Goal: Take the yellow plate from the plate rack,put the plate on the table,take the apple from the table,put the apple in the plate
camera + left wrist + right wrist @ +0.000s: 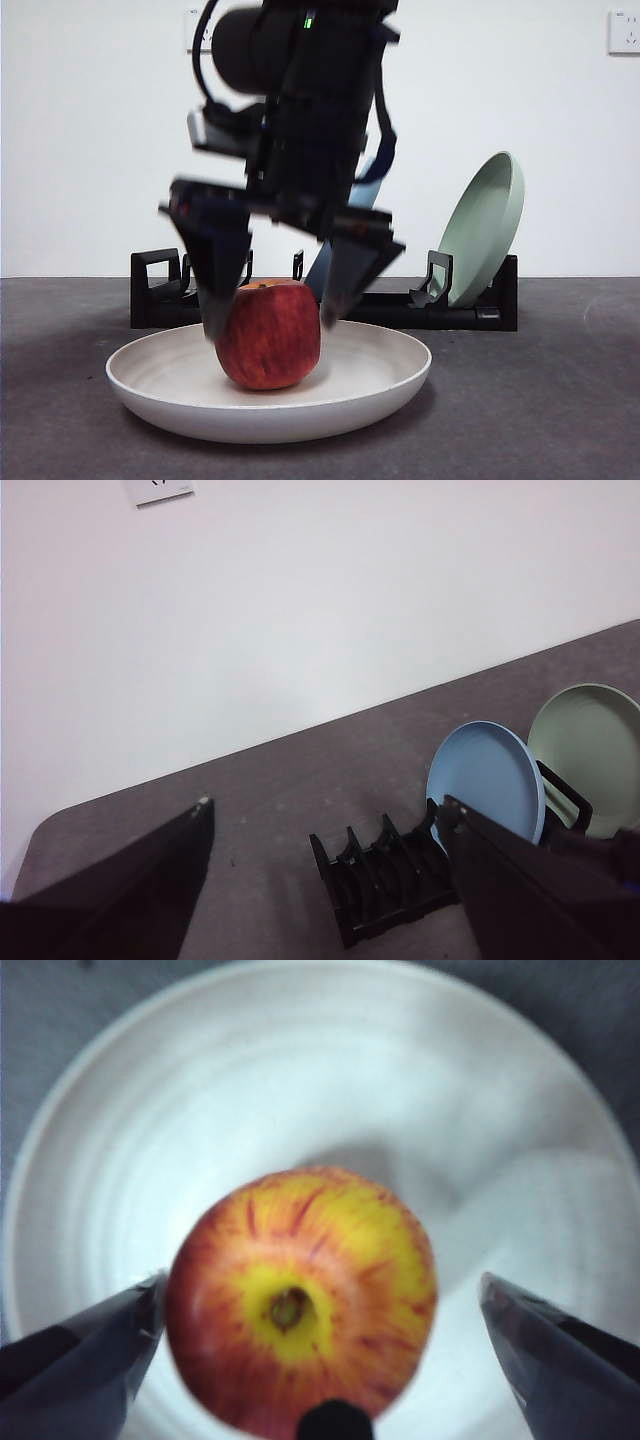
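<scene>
**Apple sits in the plate, right gripper spread around it**

The right wrist view alone shows the apple's (302, 1305) yellow stem patch, ringed by red streaks. The front view shows the apple (268, 335) resting at the centre of the yellow plate (380, 385) on the table (540, 420), with the right gripper (272, 318) open wide, one jaw at 9 o'clock and one at 3 o'clock of the fruit. The arm hides the rack's (150, 300) middle. The left wrist view shows the left gripper (330, 825) open, aloft, plus a blue plate (485, 780) and green plate (590, 750).
</scene>
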Action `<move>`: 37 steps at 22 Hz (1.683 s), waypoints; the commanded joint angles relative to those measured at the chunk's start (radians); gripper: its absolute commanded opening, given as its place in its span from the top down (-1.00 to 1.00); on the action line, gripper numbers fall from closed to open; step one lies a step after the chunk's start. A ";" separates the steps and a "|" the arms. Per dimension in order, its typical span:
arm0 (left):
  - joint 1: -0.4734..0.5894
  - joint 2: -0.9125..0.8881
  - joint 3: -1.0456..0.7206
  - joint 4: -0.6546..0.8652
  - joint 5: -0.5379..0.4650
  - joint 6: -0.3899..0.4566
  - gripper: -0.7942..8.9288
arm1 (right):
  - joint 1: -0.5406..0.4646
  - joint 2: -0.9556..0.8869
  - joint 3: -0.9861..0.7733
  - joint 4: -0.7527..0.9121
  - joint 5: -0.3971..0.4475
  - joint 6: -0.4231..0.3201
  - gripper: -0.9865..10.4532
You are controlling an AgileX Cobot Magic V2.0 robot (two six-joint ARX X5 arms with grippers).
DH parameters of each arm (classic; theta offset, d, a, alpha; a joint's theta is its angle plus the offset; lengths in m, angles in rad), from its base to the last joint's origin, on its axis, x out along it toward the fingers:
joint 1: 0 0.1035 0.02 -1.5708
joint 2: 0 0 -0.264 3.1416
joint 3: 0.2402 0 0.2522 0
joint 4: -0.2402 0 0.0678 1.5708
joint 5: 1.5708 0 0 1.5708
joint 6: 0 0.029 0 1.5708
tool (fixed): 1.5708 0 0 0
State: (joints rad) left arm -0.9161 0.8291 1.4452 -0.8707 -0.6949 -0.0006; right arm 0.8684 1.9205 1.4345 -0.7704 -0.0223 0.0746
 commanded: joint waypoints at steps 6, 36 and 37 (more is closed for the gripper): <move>0.002 0.085 -0.005 0.002 0.079 0.010 0.07 | -0.031 -0.220 0.014 0.002 0.006 -0.045 -0.15; 0.268 -0.123 -0.883 0.570 0.391 -0.083 0.85 | -0.364 -1.115 -0.827 0.418 0.002 0.028 0.85; 0.268 -0.156 -0.926 0.598 0.393 -0.105 0.85 | -0.364 -1.135 -0.865 0.439 0.003 0.030 0.85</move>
State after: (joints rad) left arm -0.6506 0.6773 0.5251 -0.2932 -0.3031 -0.0605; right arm 0.5037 0.7883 0.5831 -0.3508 -0.0185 0.0803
